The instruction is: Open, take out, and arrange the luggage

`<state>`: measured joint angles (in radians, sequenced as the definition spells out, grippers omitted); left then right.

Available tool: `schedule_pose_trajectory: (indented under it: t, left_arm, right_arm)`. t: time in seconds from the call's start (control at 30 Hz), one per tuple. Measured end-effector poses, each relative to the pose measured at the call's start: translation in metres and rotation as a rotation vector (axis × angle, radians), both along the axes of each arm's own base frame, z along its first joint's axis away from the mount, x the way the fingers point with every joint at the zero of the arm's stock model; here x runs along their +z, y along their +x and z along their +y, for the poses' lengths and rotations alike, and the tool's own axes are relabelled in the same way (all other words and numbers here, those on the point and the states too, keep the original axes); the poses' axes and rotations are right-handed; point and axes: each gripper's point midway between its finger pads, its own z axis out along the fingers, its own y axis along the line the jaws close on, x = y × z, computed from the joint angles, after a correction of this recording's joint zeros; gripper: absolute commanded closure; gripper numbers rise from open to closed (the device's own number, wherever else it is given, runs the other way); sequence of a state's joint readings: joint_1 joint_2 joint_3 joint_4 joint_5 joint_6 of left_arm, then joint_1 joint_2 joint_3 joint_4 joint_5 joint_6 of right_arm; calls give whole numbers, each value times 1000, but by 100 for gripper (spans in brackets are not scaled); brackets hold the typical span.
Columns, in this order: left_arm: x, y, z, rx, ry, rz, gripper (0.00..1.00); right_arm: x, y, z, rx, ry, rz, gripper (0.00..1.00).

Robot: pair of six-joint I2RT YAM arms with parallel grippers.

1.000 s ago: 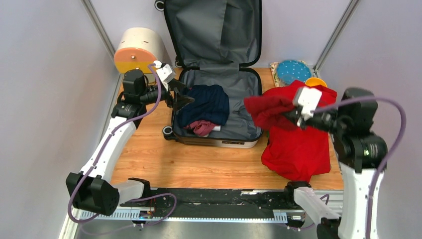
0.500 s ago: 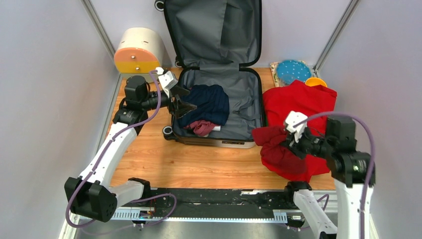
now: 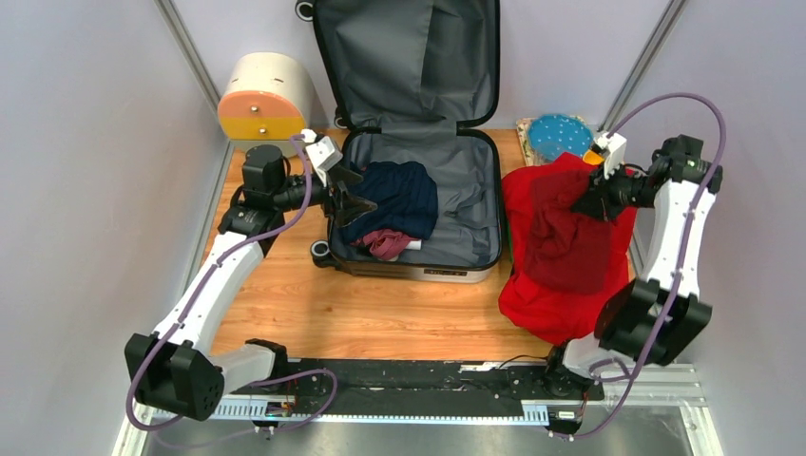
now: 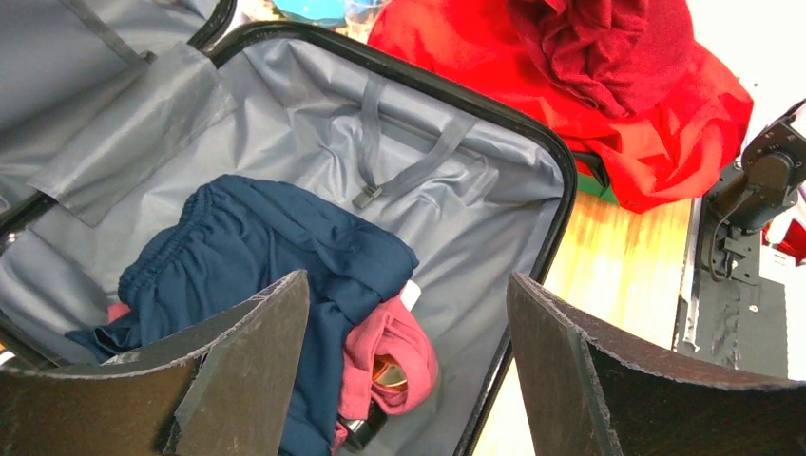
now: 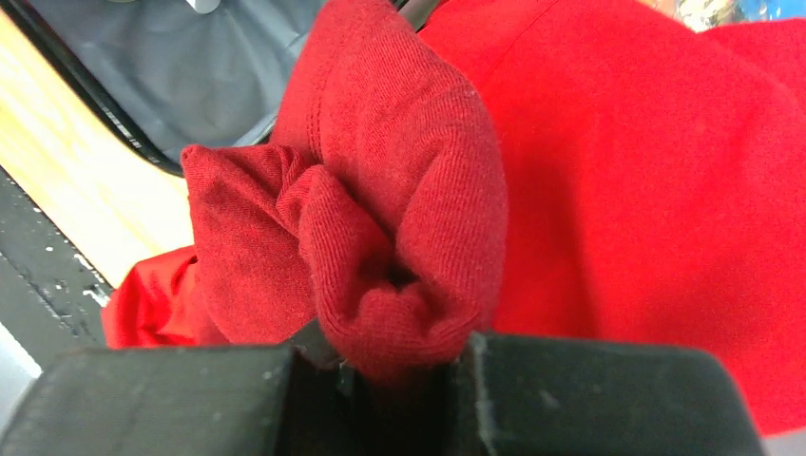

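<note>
The left arm (image 3: pixel 211 280) and the right arm (image 3: pixel 673 228) are built alike: slim white link shells joined by bulky matte-black joint housings (image 3: pixel 261 167), with a purple cable (image 3: pixel 665 97) looping free along each from shoulder to wrist. A small white camera block (image 3: pixel 321 150) sits on each wrist behind a black two-finger gripper, the left gripper (image 3: pixel 356 188) and the right gripper (image 3: pixel 578 209). Seen from the wrist cameras, the left fingers (image 4: pixel 242 375) are flat, dark, angular plates with a grainy face and worn, pale-scuffed edges, while the right fingers (image 5: pixel 608 399) look blocky and squared at the ends.
</note>
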<state>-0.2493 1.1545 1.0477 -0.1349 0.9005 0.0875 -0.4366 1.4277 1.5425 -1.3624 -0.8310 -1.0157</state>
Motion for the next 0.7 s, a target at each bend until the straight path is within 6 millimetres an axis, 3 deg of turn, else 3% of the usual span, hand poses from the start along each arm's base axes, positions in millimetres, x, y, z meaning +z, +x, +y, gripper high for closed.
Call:
schedule_pose_trajectory:
  t: [0.1,0.2,0.27,0.3,0.33,0.47,0.6,0.7]
  left_arm:
    - [-9,3,-1,-1,9,33,16]
    - [-30,4,-5,-7,42,100,16]
    - [-46,5,-7,-9,72,149,16]
    - [-54,5,-8,-9,89,173,16]
    - [-64,4,-8,-5,112,202,16]
    - [-81,3,-9,9,166,227,16]
    - [-94,8,-12,29,231,224,16]
    - [-105,20,-17,56,295,223,16]
  right_arm:
    - [-14,25,-8,44,30,14,87]
    - [-29,49,-16,82,59,31,61]
    - [-41,66,-23,100,64,40,35]
    - [-49,75,-27,107,64,44,17]
    - [-55,79,-30,107,68,52,11]
    - [-61,80,-35,70,84,87,6]
    - [-35,70,-36,-30,97,97,5]
    - [-3,69,-42,-134,45,27,4]
